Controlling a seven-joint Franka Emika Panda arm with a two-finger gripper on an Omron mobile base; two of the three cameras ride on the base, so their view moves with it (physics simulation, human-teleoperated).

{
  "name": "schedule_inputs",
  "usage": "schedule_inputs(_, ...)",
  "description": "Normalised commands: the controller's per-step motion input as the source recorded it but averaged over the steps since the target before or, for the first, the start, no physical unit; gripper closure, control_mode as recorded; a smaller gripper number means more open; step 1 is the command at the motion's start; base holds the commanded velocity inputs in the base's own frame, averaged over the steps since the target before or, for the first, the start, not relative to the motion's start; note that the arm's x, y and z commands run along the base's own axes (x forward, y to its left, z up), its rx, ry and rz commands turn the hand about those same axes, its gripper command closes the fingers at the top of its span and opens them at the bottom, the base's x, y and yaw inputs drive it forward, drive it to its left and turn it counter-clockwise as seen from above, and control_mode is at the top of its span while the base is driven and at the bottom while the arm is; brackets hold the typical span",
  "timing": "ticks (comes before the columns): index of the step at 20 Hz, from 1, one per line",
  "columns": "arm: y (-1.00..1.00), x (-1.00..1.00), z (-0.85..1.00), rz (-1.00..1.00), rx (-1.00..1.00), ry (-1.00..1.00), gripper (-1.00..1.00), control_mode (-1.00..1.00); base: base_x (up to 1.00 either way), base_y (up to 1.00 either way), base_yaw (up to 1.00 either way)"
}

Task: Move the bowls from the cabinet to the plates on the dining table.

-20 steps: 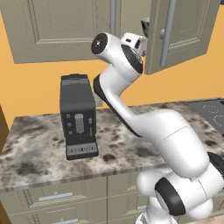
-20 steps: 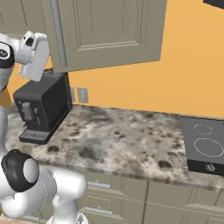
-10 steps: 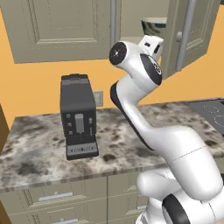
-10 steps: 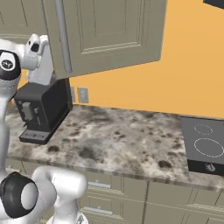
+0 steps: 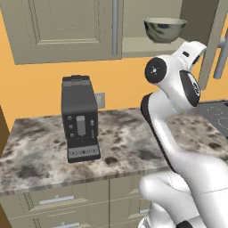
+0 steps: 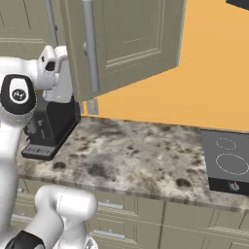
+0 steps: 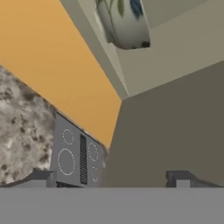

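A white bowl (image 5: pixel 164 29) with a blue and green pattern sits on the shelf of the open cabinet (image 5: pixel 138 46). My white wrist (image 5: pixel 192 52) hangs just below and to the right of that shelf, beside the swung-out cabinet door (image 5: pixel 213 35). In the hand view a white bowl (image 7: pixel 124 22) with a blue and green pattern rests on the cabinet shelf (image 7: pixel 175 48), far from my gripper (image 7: pixel 109 178). The fingertips (image 7: pixel 41 177) stand wide apart and open, with nothing between them. The plates and the dining table are out of view.
A black coffee machine (image 5: pixel 80 118) stands on the speckled counter (image 5: pixel 124 142) against the orange wall. A black cooktop (image 6: pixel 228 161) lies at the counter's right end. The open door (image 6: pixel 121 44) with its long silver handle (image 6: pixel 89 44) juts out over the counter. Drawers (image 5: pixel 58 200) run below.
The cabinet door has swung wide open to the right, uncovering the shelf and the white patterned bowl. My hand has moved right and down along with it.
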Motion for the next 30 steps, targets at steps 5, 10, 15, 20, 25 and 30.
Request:
schedule_inputs(5, -0.90, -0.45, 0.00, -0.05, 0.01, -0.14, -1.00, -1.00, 0.00, 0.00, 0.00)
schedule_inputs(10, -0.92, -0.34, 0.00, -0.05, 0.01, -0.13, -1.00, -1.00, 0.00, 0.00, 0.00)
schedule_inputs(15, -0.91, -0.26, 0.00, -0.05, 0.01, -0.11, -1.00, -1.00, 0.00, 0.00, 0.00)
schedule_inputs(20, -0.77, -0.08, 0.00, -0.05, 0.02, -0.08, -1.00, -1.00, 0.00, 0.00, 0.00)
schedule_inputs(25, -0.04, -0.01, 0.00, -0.01, 0.08, -0.05, -1.00, -1.00, 0.00, 0.00, 0.00)
schedule_inputs(30, 0.53, -0.01, 0.06, 0.05, 0.22, -0.03, -1.00, -1.00, 0.00, 0.00, 0.00)
